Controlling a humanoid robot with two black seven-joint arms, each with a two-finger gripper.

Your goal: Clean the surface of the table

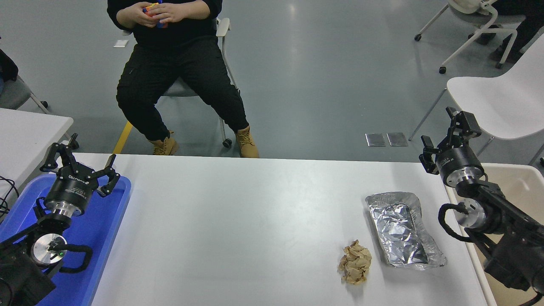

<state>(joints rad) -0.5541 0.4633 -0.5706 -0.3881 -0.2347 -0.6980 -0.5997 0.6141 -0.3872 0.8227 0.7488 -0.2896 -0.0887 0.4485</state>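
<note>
The white table surface (238,221) fills the middle of the view. A crumpled brown paper ball (355,262) lies on it at the front right. A crumpled silver foil tray (401,229) lies just right of the ball. My right gripper (442,134) is open and empty, held above the table's far right corner, beyond the foil. My left gripper (78,159) is open and empty, parked over the blue tray (104,225) at the lower left.
A beige bin (525,187) stands off the table's right edge under my right arm. A person (178,63) sits on a chair beyond the far edge, handling a colourful cube. A white chair (501,102) stands at the far right. A smaller white table (25,131) is at the left.
</note>
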